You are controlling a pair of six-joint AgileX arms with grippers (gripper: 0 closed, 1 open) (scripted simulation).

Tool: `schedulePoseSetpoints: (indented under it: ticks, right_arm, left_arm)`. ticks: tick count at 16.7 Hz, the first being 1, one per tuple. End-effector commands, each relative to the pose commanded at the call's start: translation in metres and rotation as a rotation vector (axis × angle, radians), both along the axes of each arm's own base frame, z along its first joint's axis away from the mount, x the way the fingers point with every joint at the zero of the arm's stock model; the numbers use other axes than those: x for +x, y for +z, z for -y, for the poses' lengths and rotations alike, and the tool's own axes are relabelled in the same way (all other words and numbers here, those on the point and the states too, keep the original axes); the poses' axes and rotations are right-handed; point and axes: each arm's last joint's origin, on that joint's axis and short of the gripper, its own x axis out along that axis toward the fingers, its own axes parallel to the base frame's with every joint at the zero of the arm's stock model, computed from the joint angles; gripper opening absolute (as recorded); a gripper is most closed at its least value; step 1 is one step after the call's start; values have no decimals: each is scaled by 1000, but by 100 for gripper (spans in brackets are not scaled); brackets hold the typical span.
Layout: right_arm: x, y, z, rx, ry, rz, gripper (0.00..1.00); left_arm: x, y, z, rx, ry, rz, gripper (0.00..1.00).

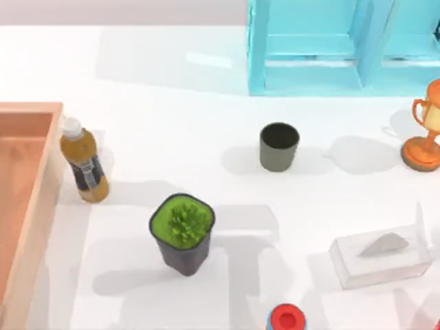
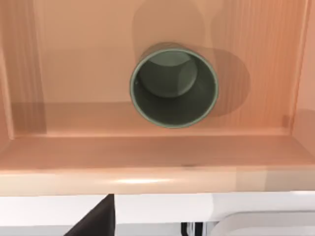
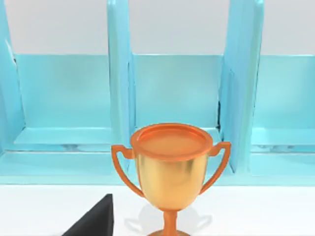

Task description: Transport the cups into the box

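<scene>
A rendered simulation tabletop, not a real room. The plain white table holds unrelated props: a light-blue shelf frame, a gold trophy, a clear tissue box, a potted green plant.

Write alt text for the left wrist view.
An olive-grey cup stands upright on the floor of the orange-brown wooden box, seen from above past the box's thick near rim. White table shows beyond the rim.
</scene>
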Motion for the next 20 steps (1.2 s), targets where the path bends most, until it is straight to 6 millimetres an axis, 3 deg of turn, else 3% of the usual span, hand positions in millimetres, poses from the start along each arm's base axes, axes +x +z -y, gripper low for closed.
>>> schedulePoseSetpoints:
  ticks: [2,4,6,8,10,13,17,20]
  right_arm:
    - [0,0,0,0,0,0,100]
    - [0,0,0,0,0,0,100]
    - [0,0,0,0,0,0,100]
    - [0,0,0,0,0,0,100]
    - [0,0,0,0,0,0,100]
    - [0,0,0,0,0,0,100]
    - [0,0,0,0,0,0,100]
    - [0,0,0,0,0,0,100]
  left_arm:
    - [4,1,2,3,0,0,100]
    - [22,3,9,14,1,1,100]
    - [53,5,25,32,1,8,100]
    - [92,5,56,55,-3,23,100]
    - [131,-2,104,77,-9,42,100]
    - [169,-24,204,97,-18,88,100]
    - [168,-63,338,82,-13,171,100]
    - [154,-83,398,52,-3,226,100]
